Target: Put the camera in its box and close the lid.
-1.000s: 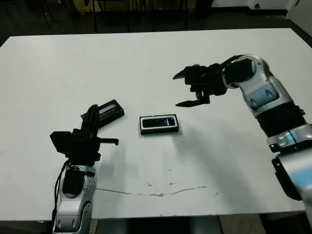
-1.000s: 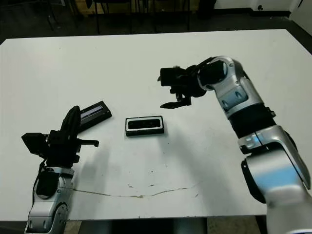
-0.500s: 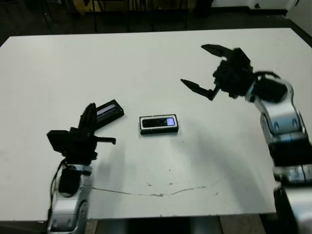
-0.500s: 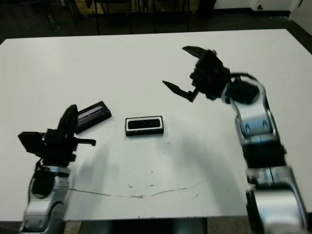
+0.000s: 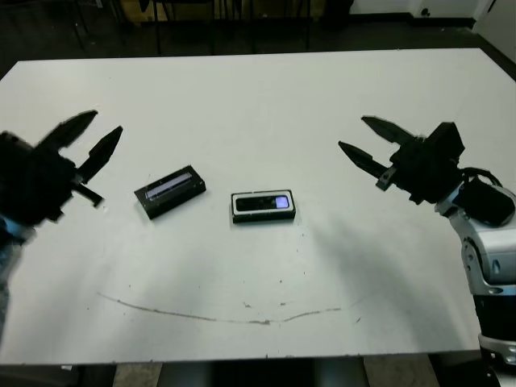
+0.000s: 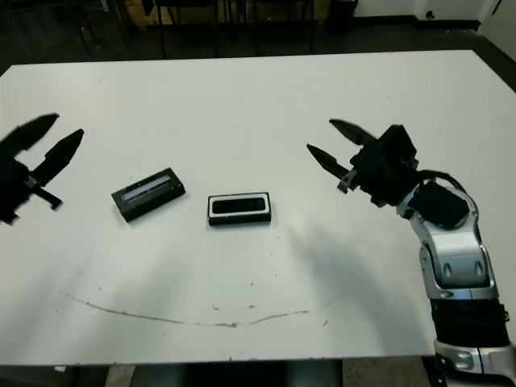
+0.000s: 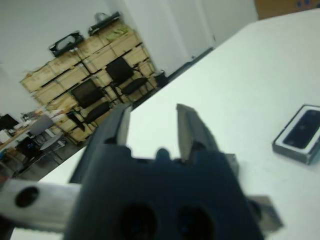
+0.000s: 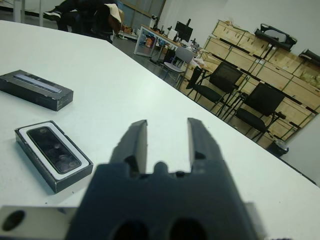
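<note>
The camera [image 5: 262, 202] is seated flat inside the box [image 5: 264, 206] near the middle of the white table [image 5: 258, 97], and the box is uncovered. The lid [image 5: 170, 191] is laid on the table just beside the box, on the robot's left, touching nothing. The left gripper [image 5: 87, 143] and the right gripper [image 5: 372, 143] are held released and empty above the table, well apart from all three items.

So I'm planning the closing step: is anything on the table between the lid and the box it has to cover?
Nothing visible. The lid lies flat beside the box, with only bare white table between them. The camera already sits in the box, and both grippers are open and off to the sides.
</note>
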Available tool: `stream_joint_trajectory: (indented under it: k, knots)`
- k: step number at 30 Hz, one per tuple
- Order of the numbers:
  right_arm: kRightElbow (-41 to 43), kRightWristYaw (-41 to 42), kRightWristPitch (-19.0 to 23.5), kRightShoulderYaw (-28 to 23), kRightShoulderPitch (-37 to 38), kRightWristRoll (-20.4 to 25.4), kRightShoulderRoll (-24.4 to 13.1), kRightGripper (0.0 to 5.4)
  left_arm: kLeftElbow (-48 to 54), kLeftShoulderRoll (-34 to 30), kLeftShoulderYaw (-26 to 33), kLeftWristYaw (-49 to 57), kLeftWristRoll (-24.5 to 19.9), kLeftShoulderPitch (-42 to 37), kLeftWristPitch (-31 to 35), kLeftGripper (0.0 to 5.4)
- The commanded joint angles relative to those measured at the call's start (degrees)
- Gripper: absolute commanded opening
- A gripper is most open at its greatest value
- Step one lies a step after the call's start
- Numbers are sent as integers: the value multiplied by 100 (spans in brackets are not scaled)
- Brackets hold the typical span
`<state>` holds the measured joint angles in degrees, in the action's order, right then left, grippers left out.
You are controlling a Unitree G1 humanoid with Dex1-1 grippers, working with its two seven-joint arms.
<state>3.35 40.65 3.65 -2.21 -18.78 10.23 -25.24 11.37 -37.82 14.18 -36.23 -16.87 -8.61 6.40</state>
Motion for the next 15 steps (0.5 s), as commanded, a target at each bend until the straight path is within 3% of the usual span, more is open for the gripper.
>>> stream_joint_trajectory:
  k: [1, 6, 15]
  knots:
    - [16, -66, 252, 87, 84, 25, -11, 83, -1165, -116, -393, -857, -96, -637, -104, 285]
    - [-12, -118, 222, 158, 88, -32, -57, 0, -2718, 32, -862, -2025, -214, -1416, -162, 378]
    - [-82, -81, -19, 265, 118, -294, -208, 0, -4005, 447, -1140, -2631, -151, -1863, -460, 539]
